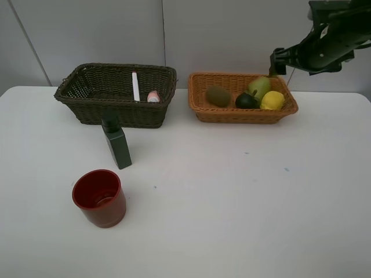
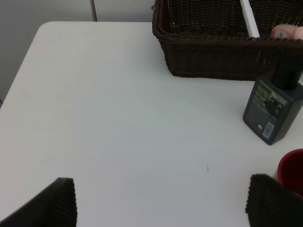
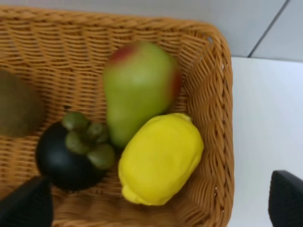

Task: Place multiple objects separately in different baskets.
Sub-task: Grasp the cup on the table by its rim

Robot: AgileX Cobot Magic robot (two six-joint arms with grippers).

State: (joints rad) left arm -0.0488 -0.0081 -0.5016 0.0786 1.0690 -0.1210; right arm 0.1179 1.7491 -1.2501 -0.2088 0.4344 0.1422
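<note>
In orange basket (image 1: 243,119): kiwi (image 1: 218,95), mangosteen (image 1: 247,101), pear (image 1: 259,87), lemon (image 1: 272,100). Dark basket (image 1: 116,114): marker (image 1: 135,86), pink bottle (image 1: 153,97). Green bottle (image 1: 118,146), red cup (image 1: 99,198) on surface (image 1: 232,191), unsorted. Left tool (image 2: 161,203), right tool (image 3: 157,201) gape empty.

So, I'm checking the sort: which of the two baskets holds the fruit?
The shallow orange-tan basket on the right: it holds kiwi, mangosteen, pear and lemon; the dark basket holds only a marker and pink bottle.
</note>
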